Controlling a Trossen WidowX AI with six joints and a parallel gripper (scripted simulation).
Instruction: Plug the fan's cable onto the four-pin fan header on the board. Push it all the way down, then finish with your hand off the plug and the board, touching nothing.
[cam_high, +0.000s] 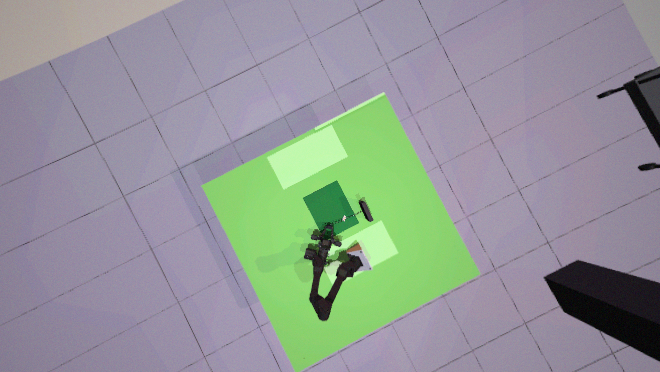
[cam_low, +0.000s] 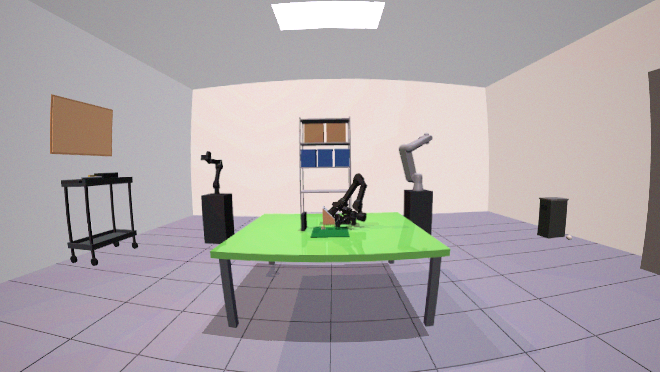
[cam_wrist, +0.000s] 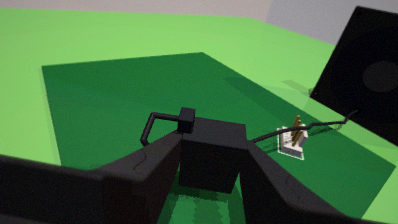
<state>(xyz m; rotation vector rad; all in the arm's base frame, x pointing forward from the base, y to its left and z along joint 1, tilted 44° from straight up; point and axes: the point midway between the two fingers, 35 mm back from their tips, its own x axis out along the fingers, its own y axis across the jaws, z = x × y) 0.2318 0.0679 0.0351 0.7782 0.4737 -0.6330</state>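
Note:
My gripper (cam_wrist: 212, 141) (cam_high: 329, 226) is shut on the black plug (cam_wrist: 212, 160) of the fan's cable. The plug is held over the near part of the green board (cam_wrist: 125, 95) (cam_high: 327, 202) (cam_low: 322, 234). The white four-pin header (cam_wrist: 292, 145) (cam_high: 344, 218) stands on the board to the right of the plug in the wrist view, apart from it, with its brass pins up. The cable (cam_wrist: 272, 134) runs from the plug past the header's pins, in front of or over them, to the black fan (cam_wrist: 360, 75) (cam_high: 366, 210) (cam_low: 303, 221). The plug's underside is hidden.
The green table (cam_high: 410, 200) (cam_low: 260, 242) bears the board and the upright fan beside the board's edge. A white and brown object (cam_high: 366, 261) (cam_low: 328, 216) is by the arm's base. A small black block with a bent rod (cam_wrist: 186, 120) shows at the plug's left.

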